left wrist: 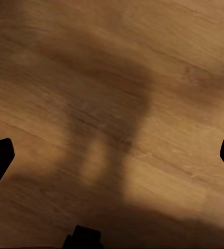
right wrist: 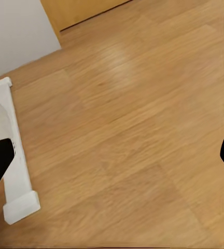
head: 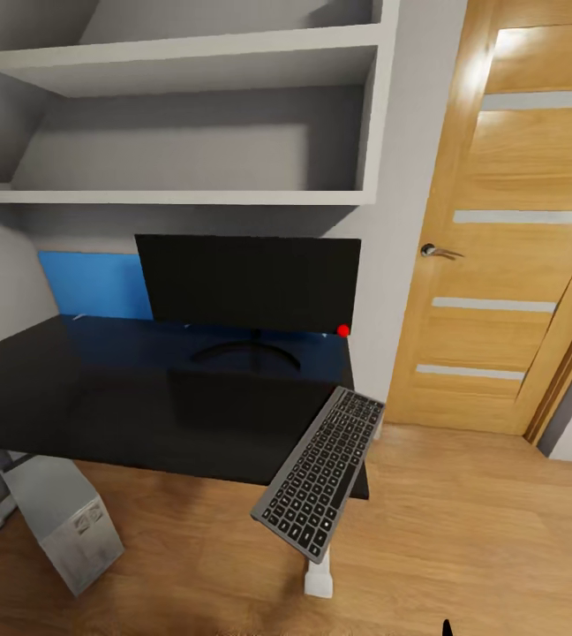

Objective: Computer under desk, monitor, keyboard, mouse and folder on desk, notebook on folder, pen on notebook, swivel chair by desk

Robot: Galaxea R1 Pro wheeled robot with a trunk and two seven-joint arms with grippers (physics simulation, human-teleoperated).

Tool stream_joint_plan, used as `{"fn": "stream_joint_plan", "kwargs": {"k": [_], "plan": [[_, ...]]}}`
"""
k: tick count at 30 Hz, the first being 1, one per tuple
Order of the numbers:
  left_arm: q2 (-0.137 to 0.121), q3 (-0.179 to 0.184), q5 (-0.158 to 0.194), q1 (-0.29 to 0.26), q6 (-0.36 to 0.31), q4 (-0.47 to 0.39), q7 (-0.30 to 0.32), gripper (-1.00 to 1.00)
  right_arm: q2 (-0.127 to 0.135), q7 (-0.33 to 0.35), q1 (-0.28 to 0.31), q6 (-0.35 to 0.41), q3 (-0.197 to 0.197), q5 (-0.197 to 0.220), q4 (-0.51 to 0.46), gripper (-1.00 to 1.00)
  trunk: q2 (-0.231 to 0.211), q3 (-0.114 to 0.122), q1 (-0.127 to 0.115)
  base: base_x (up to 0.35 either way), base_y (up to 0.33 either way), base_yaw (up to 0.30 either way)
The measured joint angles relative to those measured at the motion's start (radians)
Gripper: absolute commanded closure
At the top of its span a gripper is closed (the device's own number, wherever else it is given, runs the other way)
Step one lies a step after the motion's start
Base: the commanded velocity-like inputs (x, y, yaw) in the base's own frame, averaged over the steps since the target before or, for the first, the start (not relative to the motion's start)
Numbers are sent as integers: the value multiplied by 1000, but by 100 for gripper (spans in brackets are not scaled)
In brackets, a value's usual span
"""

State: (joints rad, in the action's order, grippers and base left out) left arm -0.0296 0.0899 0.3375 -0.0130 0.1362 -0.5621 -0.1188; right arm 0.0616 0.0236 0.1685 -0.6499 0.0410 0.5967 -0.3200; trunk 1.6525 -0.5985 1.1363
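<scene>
Nearest me is plain wood floor [left wrist: 112, 104], with both my claws hanging over it, fingers spread wide and holding nothing: left gripper [left wrist: 112, 155], right gripper [right wrist: 112, 155].

Left to right at the workspace: one computer [head: 65, 521] stands on the floor under the desk's [head: 101, 397] near left edge. One monitor [head: 248, 281] sits at the far side of the top. One keyboard [head: 319, 473] hangs off the near right corner, tilted, maybe half its length past the edge, hard to say from here.

So I'd say the keyboard step is still to be done. Next move calls for reaching my right claw up, gripping it, and laying it flat by the monitor.
</scene>
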Motion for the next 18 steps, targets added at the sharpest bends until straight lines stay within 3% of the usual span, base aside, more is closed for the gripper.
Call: {"fn": "stream_joint_plan", "kwargs": {"k": [8, 18], "plan": [[0, 0, 0, 0, 1, 2, 0, -100, -1, 0, 0, 0, -1, -2, 13, -100, 0, 0, 0, -6, -23, 265], [2, 2, -2, 0, -1, 37, 1, -100, -2, 0, 0, -36, 0, -2, 16, -100, 0, 0, 0, 0, -283, 239]]}}
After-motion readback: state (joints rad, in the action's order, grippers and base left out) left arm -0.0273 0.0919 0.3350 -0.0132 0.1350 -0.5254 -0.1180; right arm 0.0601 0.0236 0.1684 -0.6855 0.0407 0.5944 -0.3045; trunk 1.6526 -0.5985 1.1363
